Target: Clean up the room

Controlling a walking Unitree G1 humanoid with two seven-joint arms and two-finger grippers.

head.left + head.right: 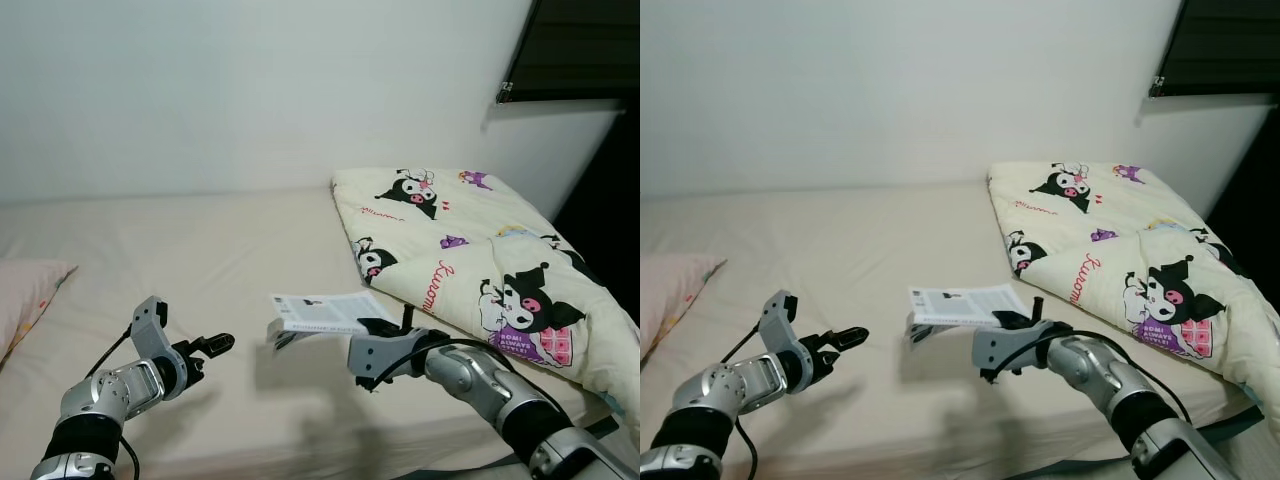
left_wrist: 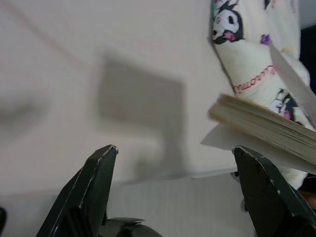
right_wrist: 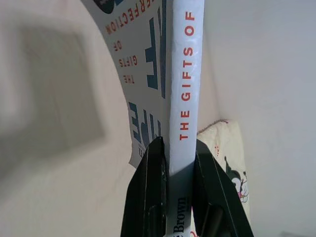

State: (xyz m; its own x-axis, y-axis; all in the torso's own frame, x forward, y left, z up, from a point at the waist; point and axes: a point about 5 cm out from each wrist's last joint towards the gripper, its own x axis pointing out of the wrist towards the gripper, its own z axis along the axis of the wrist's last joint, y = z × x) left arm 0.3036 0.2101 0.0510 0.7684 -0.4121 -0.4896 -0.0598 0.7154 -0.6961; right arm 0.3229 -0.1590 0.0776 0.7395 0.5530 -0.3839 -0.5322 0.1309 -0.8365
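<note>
White and thin, a paperback book with red spine lettering is pinched at its spine by the right claw, held level in the air above a cream bed sheet. A folded cream quilt printed with black cartoon figures lies just beyond and to the right of that claw. The left claw hovers nearby, left of the book, fingers spread and holding nothing.

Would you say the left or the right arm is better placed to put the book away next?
Right: the right gripper already clamps the book by its spine above the bed, while the left gripper is open and holds nothing.
</note>
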